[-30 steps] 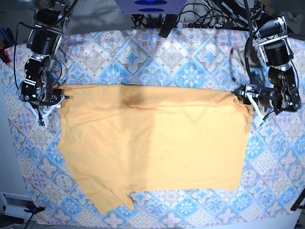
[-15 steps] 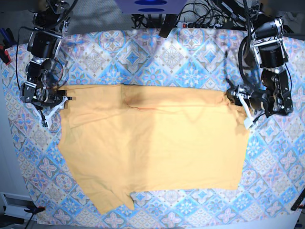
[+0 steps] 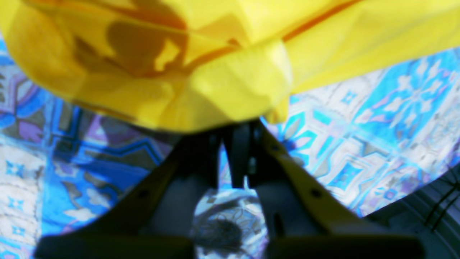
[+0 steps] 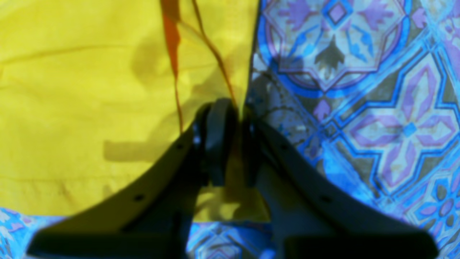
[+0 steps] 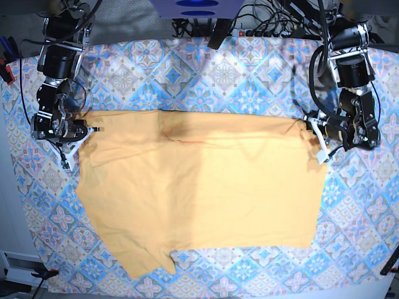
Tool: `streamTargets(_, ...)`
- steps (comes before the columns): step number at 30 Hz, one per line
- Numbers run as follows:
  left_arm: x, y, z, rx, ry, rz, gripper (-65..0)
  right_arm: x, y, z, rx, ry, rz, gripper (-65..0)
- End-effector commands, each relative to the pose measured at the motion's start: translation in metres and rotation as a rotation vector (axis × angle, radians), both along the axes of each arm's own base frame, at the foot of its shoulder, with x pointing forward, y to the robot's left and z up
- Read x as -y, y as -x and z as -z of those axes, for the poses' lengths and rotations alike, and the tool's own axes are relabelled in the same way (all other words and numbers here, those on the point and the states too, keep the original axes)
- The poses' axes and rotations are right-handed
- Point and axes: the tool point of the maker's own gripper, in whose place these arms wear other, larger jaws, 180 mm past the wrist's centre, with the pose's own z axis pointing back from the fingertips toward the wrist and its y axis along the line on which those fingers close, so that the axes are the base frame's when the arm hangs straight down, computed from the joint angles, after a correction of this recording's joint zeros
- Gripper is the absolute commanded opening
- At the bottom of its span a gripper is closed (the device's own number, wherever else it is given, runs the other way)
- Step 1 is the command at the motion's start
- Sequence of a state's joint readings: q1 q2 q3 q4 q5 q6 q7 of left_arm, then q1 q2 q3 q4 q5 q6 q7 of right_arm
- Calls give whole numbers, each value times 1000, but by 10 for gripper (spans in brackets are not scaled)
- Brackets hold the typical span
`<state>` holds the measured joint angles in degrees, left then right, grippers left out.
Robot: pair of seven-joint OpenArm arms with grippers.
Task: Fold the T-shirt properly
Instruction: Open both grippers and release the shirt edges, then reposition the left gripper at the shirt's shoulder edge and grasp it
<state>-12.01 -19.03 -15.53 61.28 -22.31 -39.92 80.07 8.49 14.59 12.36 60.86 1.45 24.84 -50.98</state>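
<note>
The mustard T-shirt (image 5: 199,193) lies spread flat on the patterned tablecloth (image 5: 249,81), with one sleeve pointing toward the near edge. My left gripper (image 5: 316,140) is at the shirt's far left corner. In the left wrist view the left gripper (image 3: 237,126) is shut, with bunched, lifted fabric of the T-shirt (image 3: 230,82) at its tips. My right gripper (image 5: 80,132) is at the shirt's far right corner. The right wrist view shows the right gripper (image 4: 239,108) shut, with the hem of the T-shirt (image 4: 90,108) pinched between its fingers.
Cables and a power strip (image 5: 262,25) run along the table's back edge. A red clamp (image 5: 6,71) sits at the left edge. The tablecloth (image 3: 377,118) (image 4: 359,108) shows bare around the shirt on all sides.
Both grippers moved inward onto the shirt's far corners and closed from open to shut. The left corner's fabric is now bunched.
</note>
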Motion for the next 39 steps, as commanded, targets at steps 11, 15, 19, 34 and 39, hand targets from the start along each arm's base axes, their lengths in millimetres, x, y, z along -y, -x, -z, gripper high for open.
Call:
streamTargets(11,-10,9,3,19,-16,-13,-650,-20,41,12,-98,36,-107,-609)
streamTargets(15,-11,17,3,20,-31,0,-650,-20,47,8,-84,52,-117,-609)
streamTargets(19,-24,25,-15,78,-81,-13,-650,-19,59,8,-91,61,-126,-609)
streamTargets(34,-39,52,-38,134,-167,-8,-650,-7,79,2,-135,112,-140,-609)
streamTargets(39,-57,52,-46,157,-181,-78,-650,-6,75,-9,-105,131,-152,-609)
